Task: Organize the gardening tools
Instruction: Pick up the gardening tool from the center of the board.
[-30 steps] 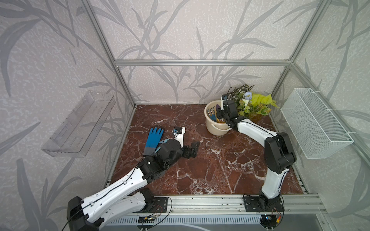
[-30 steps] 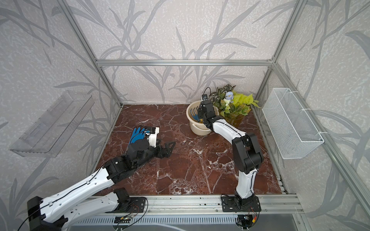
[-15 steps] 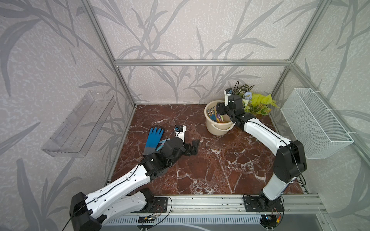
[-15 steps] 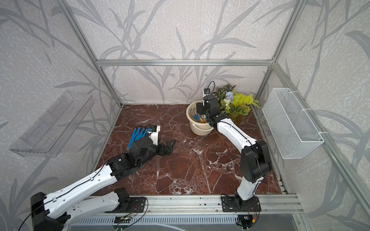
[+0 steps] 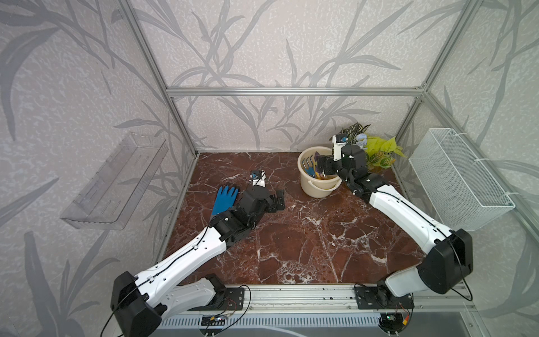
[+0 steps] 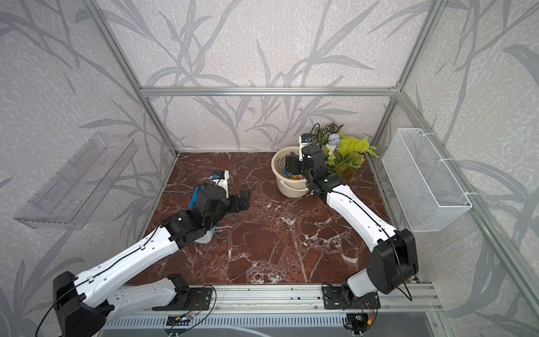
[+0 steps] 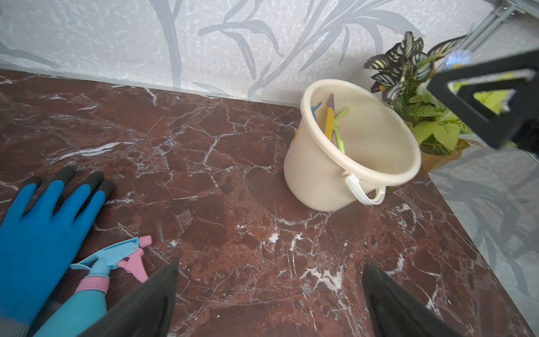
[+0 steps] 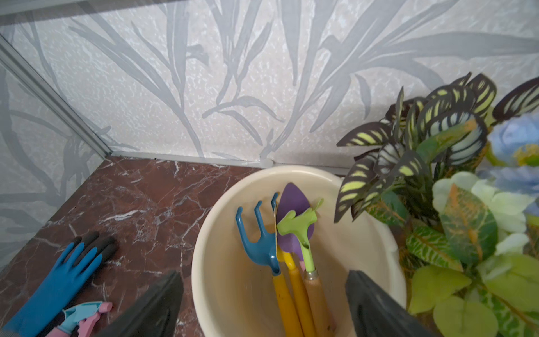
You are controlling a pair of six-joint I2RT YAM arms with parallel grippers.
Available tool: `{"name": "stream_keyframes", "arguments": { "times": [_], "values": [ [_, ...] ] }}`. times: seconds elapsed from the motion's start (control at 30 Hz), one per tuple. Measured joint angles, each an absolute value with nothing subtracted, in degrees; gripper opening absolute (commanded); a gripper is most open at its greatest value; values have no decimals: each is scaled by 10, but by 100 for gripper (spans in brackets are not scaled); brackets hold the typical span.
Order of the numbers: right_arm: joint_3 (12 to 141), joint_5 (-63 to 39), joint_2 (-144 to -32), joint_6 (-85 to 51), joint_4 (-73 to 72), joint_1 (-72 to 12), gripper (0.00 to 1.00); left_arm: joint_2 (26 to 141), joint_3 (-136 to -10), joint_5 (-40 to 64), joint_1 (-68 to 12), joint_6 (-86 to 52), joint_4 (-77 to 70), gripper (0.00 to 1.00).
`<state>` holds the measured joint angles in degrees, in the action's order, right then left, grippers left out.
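1. Progress check: all four little tools look to be in the bucket (image 5: 315,186), which sits right of centre in both top views, just beside the plant (image 5: 379,151).
2. In the right wrist view I count the blue fork (image 8: 256,236), the purple trowel (image 8: 291,201), the green rake (image 8: 297,224) and the yellow shovel (image 8: 295,280). They stand heads up, leaning in a bunch on the inside wall.
3. So I'd call the tool part pretty much done, since I can't spot a hand tool loose on the floor in any view. A blue glove (image 5: 224,198) and a spray bottle (image 7: 96,280) lie on the floor, centre-left in the top views. I can't say whether those count.
4. The right gripper (image 8: 264,274) hovers over the bucket's mouth with its jaws spread wide and nothing in them. The tool handles sit just under it, roughly in line with the gap. As far as the wrist view shows, they're clear of both fingers.
5. The left gripper (image 5: 278,200) is centre-left in a top view, well above the floor near the glove. It's wide open, empty, and well apart from the bucket and tools.
6. What's left, my guess: get the right arm out without clipping the rim or the plant.
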<state>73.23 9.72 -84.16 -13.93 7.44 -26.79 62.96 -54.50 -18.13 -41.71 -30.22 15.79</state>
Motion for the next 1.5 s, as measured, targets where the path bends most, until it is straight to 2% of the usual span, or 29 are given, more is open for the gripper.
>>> {"name": "stream_keyframes", "arguments": {
  "times": [0.33,0.6,0.83,1.13,1.27,1.33,1.5],
  "values": [
    [639,84,-742,-161,100,-270,93,642,-547,-183,-366,-291,158,100],
    [599,69,-706,-179,116,-274,93,641,-543,-198,-320,-302,168,100],
    [582,43,-681,-200,140,-292,92,633,-523,-208,-266,-345,230,93],
    [533,29,-622,-235,167,-335,92,675,-528,-208,-196,-383,338,93],
    [493,29,-593,-249,171,-342,93,724,-533,-185,-160,-383,366,86],
    [474,29,-577,-256,171,-342,93,749,-534,-169,-142,-381,376,74],
    [440,21,-549,-274,169,-342,93,810,-562,-154,-122,-374,405,71]
  ]
}}
